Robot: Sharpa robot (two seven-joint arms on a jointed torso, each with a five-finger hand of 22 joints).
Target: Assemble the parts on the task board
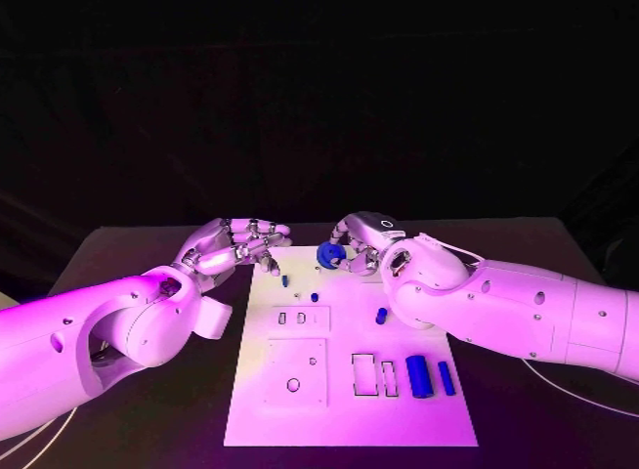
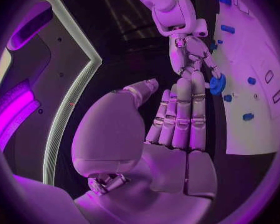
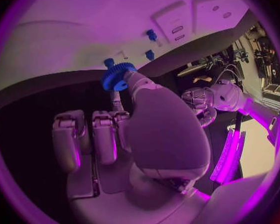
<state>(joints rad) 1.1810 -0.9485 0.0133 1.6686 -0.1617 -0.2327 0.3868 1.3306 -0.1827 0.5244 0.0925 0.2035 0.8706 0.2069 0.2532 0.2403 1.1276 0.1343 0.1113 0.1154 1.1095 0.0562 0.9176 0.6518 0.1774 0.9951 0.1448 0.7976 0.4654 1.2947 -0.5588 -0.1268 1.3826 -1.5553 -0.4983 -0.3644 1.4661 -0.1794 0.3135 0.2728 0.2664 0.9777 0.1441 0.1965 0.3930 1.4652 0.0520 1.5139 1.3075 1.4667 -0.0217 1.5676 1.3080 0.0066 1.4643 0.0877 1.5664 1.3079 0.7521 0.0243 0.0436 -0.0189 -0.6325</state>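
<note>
Black table (image 1: 545,239) with rounded far corners, black backdrop (image 1: 319,98) of dark cloth hanging behind it, magenta light over the whole scene, thin pale cable (image 1: 587,396) trailing across the tabletop at one side

A robotics lab: a black table (image 1: 545,244) against black drapes, a white task board (image 1: 351,391), and cluttered equipment benches (image 3: 252,50) behind.

White arms (image 1: 545,308), silver hands (image 1: 362,239).
</note>
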